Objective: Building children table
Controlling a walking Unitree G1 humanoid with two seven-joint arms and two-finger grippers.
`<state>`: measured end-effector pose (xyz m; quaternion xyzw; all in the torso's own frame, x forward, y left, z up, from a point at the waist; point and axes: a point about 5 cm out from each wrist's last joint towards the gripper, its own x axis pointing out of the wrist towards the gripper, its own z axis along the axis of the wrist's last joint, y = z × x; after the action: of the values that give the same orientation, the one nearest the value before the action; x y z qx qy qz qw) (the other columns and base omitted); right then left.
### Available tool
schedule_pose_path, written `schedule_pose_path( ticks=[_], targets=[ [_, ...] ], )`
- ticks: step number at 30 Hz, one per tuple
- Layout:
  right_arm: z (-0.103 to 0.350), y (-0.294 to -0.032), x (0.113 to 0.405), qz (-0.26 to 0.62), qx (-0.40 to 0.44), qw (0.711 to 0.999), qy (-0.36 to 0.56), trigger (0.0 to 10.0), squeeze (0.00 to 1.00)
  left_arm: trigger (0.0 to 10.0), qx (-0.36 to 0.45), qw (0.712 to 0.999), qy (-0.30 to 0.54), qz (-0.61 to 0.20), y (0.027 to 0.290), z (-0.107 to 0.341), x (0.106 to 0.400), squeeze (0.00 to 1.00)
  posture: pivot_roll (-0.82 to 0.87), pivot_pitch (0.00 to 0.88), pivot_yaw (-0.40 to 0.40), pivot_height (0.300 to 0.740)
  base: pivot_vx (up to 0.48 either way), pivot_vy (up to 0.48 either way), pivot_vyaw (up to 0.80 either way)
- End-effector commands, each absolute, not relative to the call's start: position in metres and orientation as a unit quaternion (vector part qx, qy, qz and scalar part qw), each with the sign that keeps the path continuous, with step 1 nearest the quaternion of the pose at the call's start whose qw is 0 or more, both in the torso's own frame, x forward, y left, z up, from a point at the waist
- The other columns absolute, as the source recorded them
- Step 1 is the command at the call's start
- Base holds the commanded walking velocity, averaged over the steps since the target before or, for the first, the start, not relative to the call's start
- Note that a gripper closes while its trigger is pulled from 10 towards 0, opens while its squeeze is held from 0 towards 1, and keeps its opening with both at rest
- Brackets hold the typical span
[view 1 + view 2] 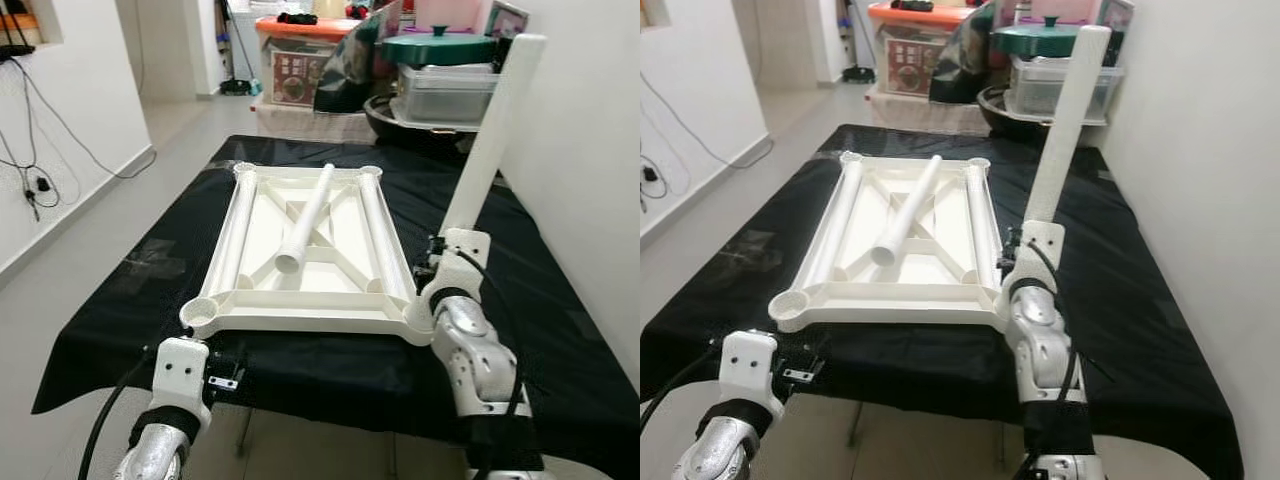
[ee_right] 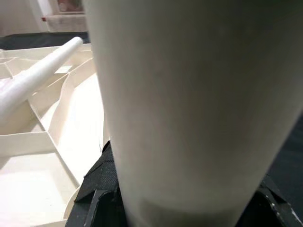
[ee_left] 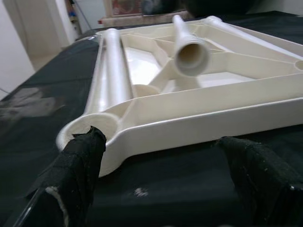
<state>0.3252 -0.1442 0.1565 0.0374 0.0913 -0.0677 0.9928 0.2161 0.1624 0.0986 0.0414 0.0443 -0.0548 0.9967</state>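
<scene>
We saw the white tabletop (image 1: 300, 250) lying upside down on a black cloth (image 1: 120, 300) that covered the work surface, its ribbed underside facing up and a round socket (image 1: 207, 312) at each corner. Three loose legs lay on it: one along each long side (image 1: 232, 235) and one resting diagonally (image 1: 310, 215) across the central ribs, its open end toward us. A fourth leg (image 1: 492, 135) stood upright, tilted slightly away, at the near right corner of the tabletop. Our right gripper (image 2: 189, 208) was closed around the lower end of this leg, its black fingers (image 2: 97, 182) pressed against the leg's sides. Our left gripper (image 3: 165, 179) hovered just in front of the near left corner, its fingers (image 3: 78, 161) spread wide and holding nothing, one fingertip just beside the corner socket. Behind the table stood storage boxes (image 1: 445, 90), a green lid (image 1: 440, 45) and a white wall (image 1: 580, 150).
</scene>
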Motion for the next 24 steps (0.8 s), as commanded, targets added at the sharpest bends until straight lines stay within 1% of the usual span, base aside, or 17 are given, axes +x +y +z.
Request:
schedule_pose_path(
  ticks=[1,2,3,5,6,7,10,12,13,14,15,17,19,20,22,23,24],
  targets=[
    [0.141,-0.124,0.321,-0.015,0.043,0.99,0.136,10.0,0.0,10.0,0.045,0.996,0.049,-0.055,0.164,0.096,0.217,0.0,0.15,0.0,-0.041,0.74,0.0,0.0,0.0],
    [0.148,-0.115,0.32,0.017,0.055,0.992,0.115,10.0,0.0,10.0,0.045,0.996,0.05,-0.057,0.164,0.095,0.216,0.0,0.15,0.0,-0.041,0.74,0.0,0.0,0.0],
    [0.154,-0.112,0.32,0.032,0.055,0.993,0.096,10.0,0.96,10.0,0.044,0.996,0.052,-0.057,0.163,0.094,0.216,0.0,0.15,0.0,-0.041,0.74,0.0,0.0,0.0],
    [0.158,-0.112,0.32,0.04,0.055,0.994,0.085,10.0,0.96,10.0,0.043,0.996,0.053,-0.057,0.164,0.093,0.216,0.0,0.15,0.0,-0.041,0.74,0.0,0.0,0.0],
    [0.165,-0.112,0.324,0.054,0.054,0.994,0.074,10.0,0.98,10.0,0.044,0.996,0.051,-0.058,0.164,0.094,0.217,0.0,0.15,0.0,-0.041,0.74,0.0,0.0,0.0],
    [0.173,-0.114,0.328,0.085,0.056,0.993,0.06,10.0,0.0,10.0,0.047,0.996,0.049,-0.061,0.163,0.094,0.218,0.0,0.14,0.0,-0.043,0.74,0.0,0.0,0.0],
    [0.178,-0.115,0.33,0.107,0.059,0.991,0.05,10.0,0.0,10.0,0.048,0.996,0.048,-0.064,0.163,0.094,0.219,0.0,0.14,0.0,-0.043,0.74,0.0,0.0,0.0],
    [0.199,-0.111,0.32,0.249,0.081,0.965,0.0,10.0,0.0,10.0,0.046,0.996,0.052,-0.063,0.165,0.093,0.217,0.0,0.14,0.0,-0.041,0.74,0.0,0.0,0.0],
    [0.204,-0.109,0.311,0.317,0.07,0.946,-0.019,10.0,0.0,10.0,0.044,0.996,0.053,-0.06,0.167,0.093,0.218,0.0,0.14,0.0,-0.042,0.74,0.0,0.0,0.0],
    [0.205,-0.109,0.303,0.363,0.059,0.929,-0.026,10.0,0.0,10.0,0.044,0.996,0.052,-0.059,0.167,0.093,0.219,0.0,0.14,0.0,-0.043,0.74,0.0,0.0,0.0],
    [0.205,-0.109,0.303,0.363,0.059,0.929,-0.026,10.0,0.0,10.0,0.044,0.996,0.052,-0.059,0.167,0.093,0.219,0.0,0.14,0.0,-0.043,0.74,0.0,0.0,0.0],
    [0.2,-0.108,0.292,0.422,0.045,0.905,-0.018,10.0,0.0,10.0,0.045,0.996,0.048,-0.063,0.165,0.095,0.22,0.0,0.14,0.0,-0.045,0.74,0.0,0.0,0.0],
    [0.195,-0.108,0.291,0.431,0.044,0.901,-0.008,10.0,0.0,10.0,0.044,0.996,0.049,-0.064,0.164,0.094,0.219,0.0,0.13,0.0,-0.05,0.74,0.0,0.0,0.0],
    [0.189,-0.109,0.292,0.434,0.052,0.899,0.006,4.5,0.0,10.0,0.043,0.996,0.05,-0.063,0.163,0.094,0.219,0.0,0.14,0.0,-0.053,0.74,0.0,0.0,0.0],
    [0.185,-0.109,0.293,0.434,0.058,0.899,0.015,4.5,0.0,10.0,0.043,0.996,0.05,-0.062,0.164,0.093,0.219,0.0,0.14,0.0,-0.053,0.74,0.0,0.0,0.0],
    [0.176,-0.111,0.297,0.417,0.062,0.906,0.033,0.0,0.0,10.0,0.044,0.996,0.048,-0.062,0.163,0.094,0.22,0.0,0.15,0.0,-0.054,0.74,0.0,0.0,0.0],
    [0.17,-0.112,0.301,0.398,0.065,0.914,0.048,0.0,0.0,10.0,0.045,0.996,0.046,-0.062,0.163,0.095,0.22,0.0,0.15,0.0,-0.052,0.74,0.0,0.0,0.0]
  ],
)
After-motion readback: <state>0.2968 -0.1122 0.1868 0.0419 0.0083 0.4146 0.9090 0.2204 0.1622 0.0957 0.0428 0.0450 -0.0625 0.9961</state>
